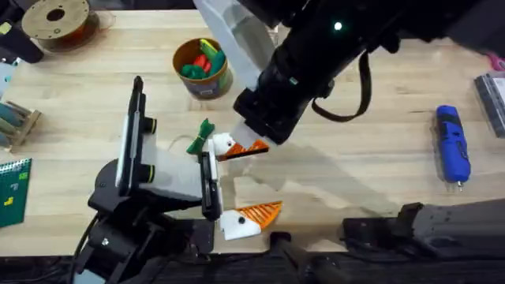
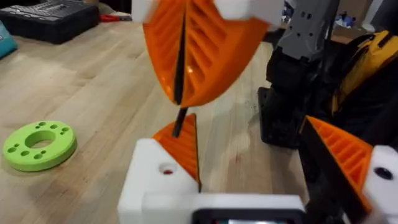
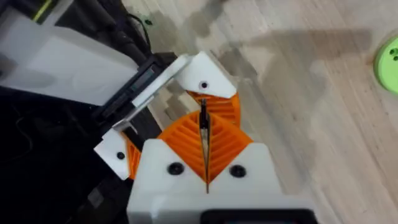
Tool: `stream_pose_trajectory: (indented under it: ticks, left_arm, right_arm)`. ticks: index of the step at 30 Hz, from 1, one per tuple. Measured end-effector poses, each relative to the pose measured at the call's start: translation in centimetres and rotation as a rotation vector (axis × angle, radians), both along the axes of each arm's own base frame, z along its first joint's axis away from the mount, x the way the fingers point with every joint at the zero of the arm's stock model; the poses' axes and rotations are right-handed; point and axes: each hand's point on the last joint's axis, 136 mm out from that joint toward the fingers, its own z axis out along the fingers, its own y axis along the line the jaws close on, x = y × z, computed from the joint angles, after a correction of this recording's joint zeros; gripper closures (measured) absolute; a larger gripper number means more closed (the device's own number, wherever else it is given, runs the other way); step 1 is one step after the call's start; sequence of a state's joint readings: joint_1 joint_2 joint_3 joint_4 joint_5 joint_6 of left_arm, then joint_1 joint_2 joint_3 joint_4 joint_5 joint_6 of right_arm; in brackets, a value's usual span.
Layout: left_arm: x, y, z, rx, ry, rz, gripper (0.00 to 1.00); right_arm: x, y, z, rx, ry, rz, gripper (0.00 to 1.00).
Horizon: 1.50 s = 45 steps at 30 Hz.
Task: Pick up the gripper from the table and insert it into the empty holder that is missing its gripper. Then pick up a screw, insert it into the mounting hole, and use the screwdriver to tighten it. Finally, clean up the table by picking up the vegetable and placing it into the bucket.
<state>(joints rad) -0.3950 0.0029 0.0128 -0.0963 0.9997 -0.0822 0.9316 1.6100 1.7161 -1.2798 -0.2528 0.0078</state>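
While the right gripper [image 1: 246,147] hovers, the vegetable [image 1: 200,136] lies just beside it.

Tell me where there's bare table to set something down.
Bare wood lies between the right gripper and the screwdriver, and left of the bucket toward the filament spool. It's crowded mid-table, around the vegetable and the left gripper.
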Motion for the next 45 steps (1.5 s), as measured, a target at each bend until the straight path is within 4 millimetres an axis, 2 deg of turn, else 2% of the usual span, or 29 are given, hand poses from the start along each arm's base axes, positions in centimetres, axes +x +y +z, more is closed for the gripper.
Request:
stream_pose_trajectory:
  ticks: [8, 14, 19, 33, 38, 45]
  left_arm:
    - [0.0, 0.0, 0.0, 0.0, 0.0, 0.0, 0.014]
    - [0.0, 0.0, 0.0, 0.0, 0.0, 0.0, 0.014]
    - [0.0, 0.0, 0.0, 0.0, 0.0, 0.0, 0.014]
    - [0.0, 0.0, 0.0, 0.0, 0.0, 0.0, 0.014]
    - [0.1, 0.0, 0.0, 0.0, 0.009, 0.008, 0.014]
    - [0.3, 0.1, -0.1, 0.001, 0.01, 0.02, 0.013]
  right_arm:
    - [-0.7, 0.5, -0.1, -0.001, 0.001, 0.023, 0.994]
    - [0.0, 1.3, -0.8, 0.002, -0.004, 0.022, 0.994]
    - [0.1, 1.3, -1.4, -0.022, 0.004, 0.017, 0.994]
    - [0.2, 1.2, -1.6, -0.031, 0.006, 0.013, 0.994]
    - [0.3, 1.4, -2.5, -0.055, 0.024, 0.013, 0.994]
    - [0.5, 1.7, -2.4, -0.044, 0.015, 0.013, 0.994]
